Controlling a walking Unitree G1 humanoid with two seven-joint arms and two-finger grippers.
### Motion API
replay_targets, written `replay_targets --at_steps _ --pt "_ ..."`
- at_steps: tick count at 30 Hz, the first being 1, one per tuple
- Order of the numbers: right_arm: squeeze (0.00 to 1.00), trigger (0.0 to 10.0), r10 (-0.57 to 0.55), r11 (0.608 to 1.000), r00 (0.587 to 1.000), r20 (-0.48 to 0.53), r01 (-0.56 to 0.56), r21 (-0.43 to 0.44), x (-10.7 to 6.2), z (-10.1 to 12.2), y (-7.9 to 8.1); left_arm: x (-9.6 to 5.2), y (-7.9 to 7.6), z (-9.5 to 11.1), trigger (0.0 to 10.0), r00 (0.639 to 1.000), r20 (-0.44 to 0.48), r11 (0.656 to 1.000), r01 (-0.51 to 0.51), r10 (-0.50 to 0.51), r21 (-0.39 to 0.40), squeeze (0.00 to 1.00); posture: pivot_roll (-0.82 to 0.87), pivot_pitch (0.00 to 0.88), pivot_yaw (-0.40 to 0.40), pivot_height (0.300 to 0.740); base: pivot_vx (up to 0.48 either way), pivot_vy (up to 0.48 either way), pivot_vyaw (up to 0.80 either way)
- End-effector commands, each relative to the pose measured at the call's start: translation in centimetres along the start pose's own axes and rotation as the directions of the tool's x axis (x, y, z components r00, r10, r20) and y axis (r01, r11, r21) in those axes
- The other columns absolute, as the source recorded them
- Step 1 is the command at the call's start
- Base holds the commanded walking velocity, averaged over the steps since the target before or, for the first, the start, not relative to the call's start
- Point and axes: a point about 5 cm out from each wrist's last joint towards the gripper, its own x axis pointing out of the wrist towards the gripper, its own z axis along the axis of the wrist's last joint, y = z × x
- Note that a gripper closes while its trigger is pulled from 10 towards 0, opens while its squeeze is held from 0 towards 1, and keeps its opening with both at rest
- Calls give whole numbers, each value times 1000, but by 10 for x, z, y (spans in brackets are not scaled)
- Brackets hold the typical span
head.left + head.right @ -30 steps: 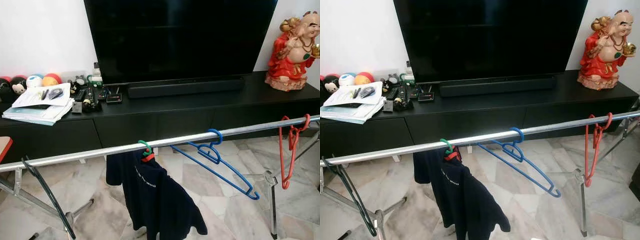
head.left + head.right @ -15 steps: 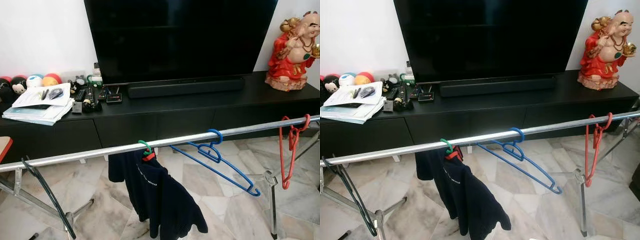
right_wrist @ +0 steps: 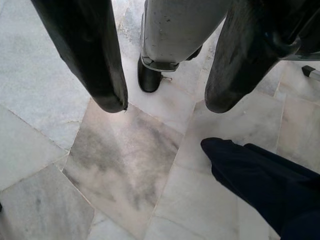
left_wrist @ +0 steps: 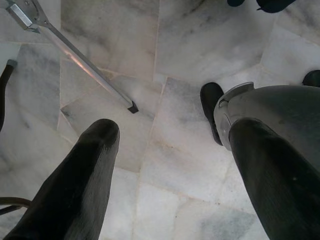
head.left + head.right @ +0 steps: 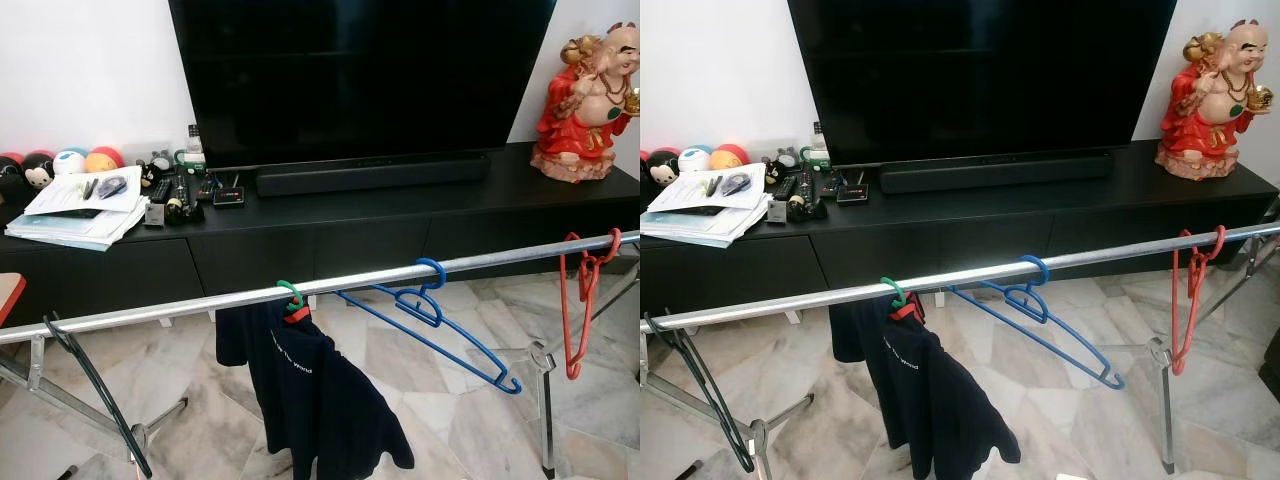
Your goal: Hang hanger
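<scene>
Hung on the rail already: shirt hanger. Both claws, left and right, spread apart, empty, floorward; next, probably nothing.

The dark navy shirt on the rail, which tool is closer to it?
Right. The right tool hangs open above the floor with the navy shirt hem beside it; the left tool hangs open by the rack's leg.

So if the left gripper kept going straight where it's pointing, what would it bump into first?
Most likely the marble floor. The left gripper hangs open, pointing down at bare tiles between its fingers. The rack's metal leg and the robot's foot lie off to the sides, though depth is hard to judge.
</scene>
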Motion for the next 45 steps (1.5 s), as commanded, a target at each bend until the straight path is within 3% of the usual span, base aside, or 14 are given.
replay_targets --at_steps 1,13,21,29,35,45 --pt "0 10000 1 1000 1000 -11 -1 8 0 -1 2 -1 0 -8 10000 1000 -30 1000 -4 4 -1 0 102 0 30 740 -244 0 0" --pt "0 10000 1 1000 1000 -15 -1 6 0 -4 3 -1 -4 -7 10000 999 -33 1000 -3 3 -6 0 103 0 28 740 -261 0 0" --pt "0 10000 3 1000 1000 -5 -3 4 1 3 6 4 -17 5 10000 1000 -18 1000 9 -9 -4 0 103 0 27 740 -270 0 0" --pt "0 10000 12 1000 1000 6 -12 3 4 11 15 2 -10 0 10000 1000 -27 1000 2 -2 -6 0 103 0 28 740 -269 0 0" --pt "0 10000 17 1000 1000 -2 -17 3 3 3 21 2 -10 -1 10000 1000 -27 1000 4 -4 -8 0 102 3 26 740 -268 0 0" --pt "0 10000 5 1000 1000 -15 -5 -4 0 -7 11 0 -4 -4 10000 1000 -28 1000 -1 1 -15 0 102 4 25 740 -241 0 0"
